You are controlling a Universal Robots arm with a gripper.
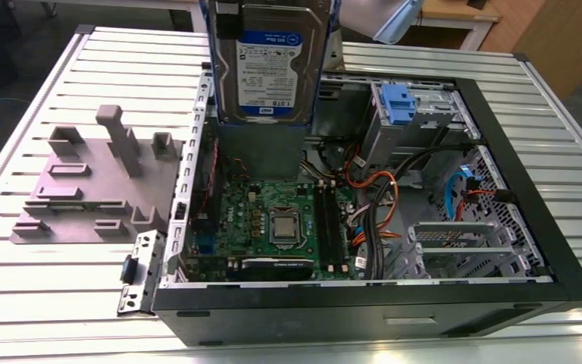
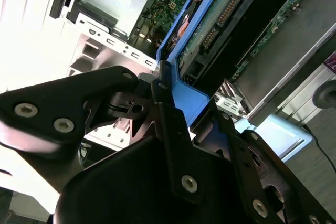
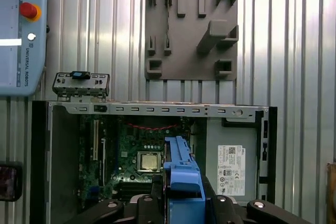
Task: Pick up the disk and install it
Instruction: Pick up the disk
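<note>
**Clerk:** Entry one, at the exterior view's left: a grey moulded fixture (image 1: 89, 189), lying flat on the ribbed counter (image 1: 28, 303), just beside the open computer case (image 1: 372, 307).

**Checker:** Next item along?

**Clerk:** Entry two: the disk (image 1: 266, 61). It is held in the air above the far part of the case, clear of the counter. Long axis upright, labelled face turned to the exterior camera.

**Checker:** State of the hand?

**Clerk:** In the second wrist view the hand (image 2: 178, 95) is closed on the end tab of the disk's blue carrier (image 2: 191, 100), with a black finger (image 2: 165, 114) pressed to the tab. The green circuit-board face runs away from the grip. By judgement the disk hangs lengthwise off the hand, free end pointing down at the case.

**Checker:** What lies beneath?

**Clerk:** Entry three: the motherboard (image 1: 270, 220) on the case floor. In the first wrist view the carrier shows edge-on over it, and the grey power-supply box (image 3: 231, 156) sits just beside the board.

**Checker:** And the relation that counts?

**Clerk:** Entry four, toward the exterior view's right: the drive cage with a blue latch (image 1: 397, 102), in the case's far corner. It sits near the disk, lower, and to the exterior view's right of it. Installing appears to depend on that sideways offset and on the disk's upright axis. Which way the cage opens cannot be read.
</note>
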